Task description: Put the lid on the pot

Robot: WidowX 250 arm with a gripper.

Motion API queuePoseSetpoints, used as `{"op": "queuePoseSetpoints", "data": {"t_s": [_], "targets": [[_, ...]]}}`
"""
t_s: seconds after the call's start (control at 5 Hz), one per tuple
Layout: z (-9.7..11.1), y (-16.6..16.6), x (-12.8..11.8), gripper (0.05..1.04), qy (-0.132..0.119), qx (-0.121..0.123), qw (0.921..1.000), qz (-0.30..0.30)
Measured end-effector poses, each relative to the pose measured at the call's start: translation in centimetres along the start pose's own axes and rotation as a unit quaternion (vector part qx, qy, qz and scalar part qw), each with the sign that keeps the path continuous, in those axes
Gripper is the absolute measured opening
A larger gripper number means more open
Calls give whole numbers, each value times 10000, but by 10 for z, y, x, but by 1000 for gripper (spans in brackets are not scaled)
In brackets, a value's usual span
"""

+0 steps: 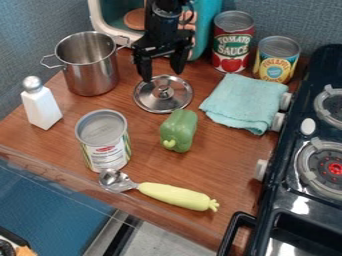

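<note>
Two cans (232,44) behind cloth (246,102); pepper (179,131) near lid (172,102).

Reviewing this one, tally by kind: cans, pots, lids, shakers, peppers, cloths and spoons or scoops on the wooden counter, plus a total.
Cans: 3
Pot: 1
Lid: 1
Shaker: 1
Green pepper: 1
Cloth: 1
Scoop: 1
Total: 9

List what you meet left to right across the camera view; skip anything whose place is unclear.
White shaker → steel pot → metal lid → teal cloth → black stove.
</note>
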State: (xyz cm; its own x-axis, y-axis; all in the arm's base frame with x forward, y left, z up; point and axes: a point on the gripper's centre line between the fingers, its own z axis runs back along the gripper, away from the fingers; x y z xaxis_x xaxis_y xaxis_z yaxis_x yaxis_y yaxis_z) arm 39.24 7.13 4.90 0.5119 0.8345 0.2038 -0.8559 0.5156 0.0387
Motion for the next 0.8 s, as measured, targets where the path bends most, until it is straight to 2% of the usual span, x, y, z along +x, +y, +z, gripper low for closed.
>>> {"op": "queuePoseSetpoints", "data": {"t_s": [0.8], "targets": [[-12, -13, -8, 1001, -27, -23, 10000, -63]]}}
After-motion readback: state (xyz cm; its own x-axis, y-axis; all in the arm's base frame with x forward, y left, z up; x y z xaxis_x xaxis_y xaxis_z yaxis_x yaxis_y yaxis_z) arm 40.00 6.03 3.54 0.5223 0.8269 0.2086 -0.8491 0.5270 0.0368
